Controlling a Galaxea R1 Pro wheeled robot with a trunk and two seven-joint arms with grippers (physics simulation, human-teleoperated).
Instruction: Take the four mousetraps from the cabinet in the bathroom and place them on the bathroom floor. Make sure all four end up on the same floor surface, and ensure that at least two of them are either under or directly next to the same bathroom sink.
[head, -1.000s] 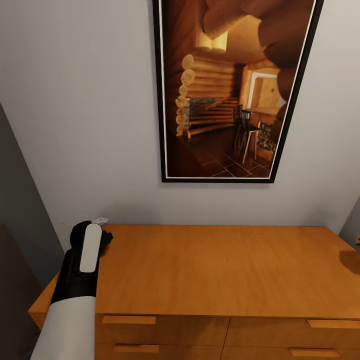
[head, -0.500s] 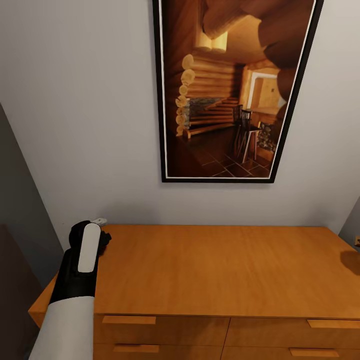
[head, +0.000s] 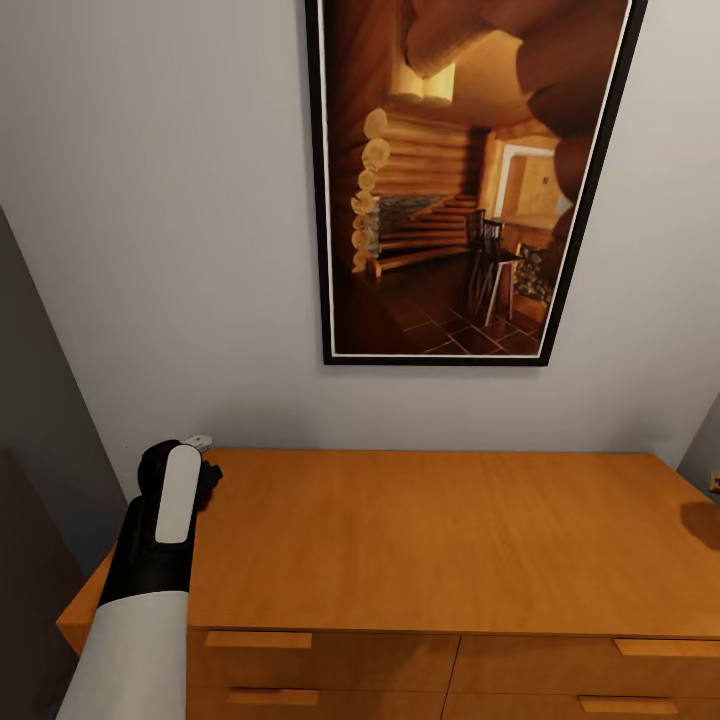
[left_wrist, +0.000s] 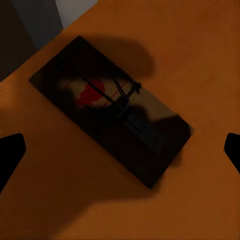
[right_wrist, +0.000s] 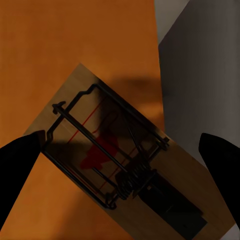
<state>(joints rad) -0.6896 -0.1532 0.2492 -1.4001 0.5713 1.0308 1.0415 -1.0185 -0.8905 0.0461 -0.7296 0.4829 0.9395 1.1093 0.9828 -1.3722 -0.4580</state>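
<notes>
Mousetrap (left_wrist: 111, 122) lying flat in heavy shadow on the cabinet (head: 440, 540) top between the left gripper (left_wrist: 120, 150) jaws standing apart, second mousetrap (right_wrist: 125, 170) held above the top's edge between the right gripper (right_wrist: 120, 145) jaws, left arm (head: 150, 560) hiding the counter's 9 o'clock corner.

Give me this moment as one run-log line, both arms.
left gripper: open above mousetrap on cabinet top | right gripper: holding second mousetrap above cabinet edge | left one not grasped yet
</notes>
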